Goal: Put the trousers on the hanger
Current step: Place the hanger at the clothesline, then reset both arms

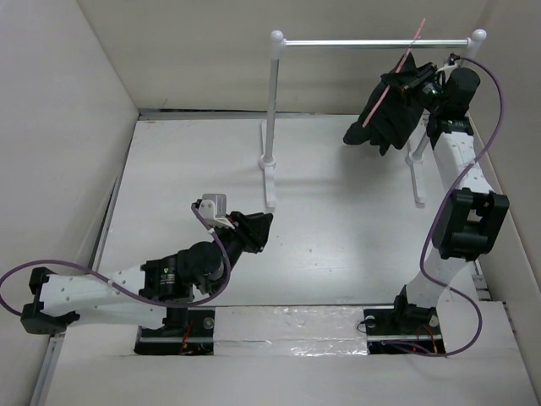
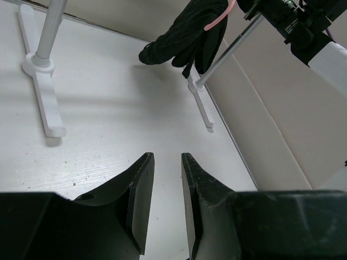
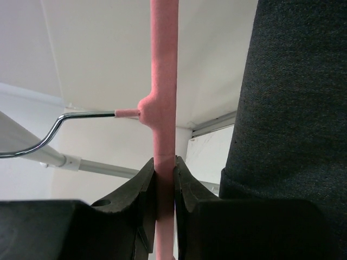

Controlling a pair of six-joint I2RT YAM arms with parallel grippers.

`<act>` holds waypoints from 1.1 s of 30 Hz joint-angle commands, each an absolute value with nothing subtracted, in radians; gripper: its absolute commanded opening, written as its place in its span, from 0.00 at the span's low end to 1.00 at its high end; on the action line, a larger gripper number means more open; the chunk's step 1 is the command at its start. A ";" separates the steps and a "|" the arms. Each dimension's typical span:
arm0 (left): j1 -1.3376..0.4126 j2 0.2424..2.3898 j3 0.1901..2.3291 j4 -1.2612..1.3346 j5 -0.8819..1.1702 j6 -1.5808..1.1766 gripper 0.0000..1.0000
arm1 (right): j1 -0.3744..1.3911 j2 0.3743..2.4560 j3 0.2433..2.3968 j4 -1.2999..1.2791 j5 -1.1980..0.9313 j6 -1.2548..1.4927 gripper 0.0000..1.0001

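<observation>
White garment rail [image 1: 372, 42] stands toward the far side of the white desk [image 1: 338, 245]. Its top bar is metal and level, with a round white knob [image 1: 277, 36] at each end. The rail's left post [image 1: 272, 110] is upright and in full view; the right post is mostly hidden. Each post sits on a long narrow foot [image 1: 269, 182] lying flat on the desk. Pale wall panels [image 1: 211, 51] rise behind and to either side of the rail. Well in front of the rail, at the desk's near edge, lies a shiny, wrinkled strip of tape [image 1: 287, 326]. Faint specks [image 2: 68, 162] dot the desk near the left foot.

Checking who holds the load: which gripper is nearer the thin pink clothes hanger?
Right. The right gripper is clamped on the thin pink clothes hanger; the left gripper sits far off, jaws apart and empty.
</observation>
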State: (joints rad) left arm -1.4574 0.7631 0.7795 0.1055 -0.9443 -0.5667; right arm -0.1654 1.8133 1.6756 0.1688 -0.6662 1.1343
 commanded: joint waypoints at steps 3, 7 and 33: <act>-1.454 0.721 0.735 0.141 -0.937 -0.572 0.26 | -0.161 1.787 1.724 0.319 -0.681 1.095 0.31; -1.454 0.744 0.790 0.097 -0.966 -0.552 0.29 | -0.161 1.730 1.635 0.362 -0.660 1.059 0.78; -1.445 0.778 0.758 0.152 -1.048 -0.508 0.76 | -0.154 0.766 0.909 0.219 -0.332 0.597 0.64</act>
State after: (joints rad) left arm -1.4540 0.8181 0.7986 0.1287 -1.0149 -0.4854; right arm -0.1776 0.8936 0.9558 0.1833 -0.2394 0.6468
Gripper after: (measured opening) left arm 0.753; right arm 0.728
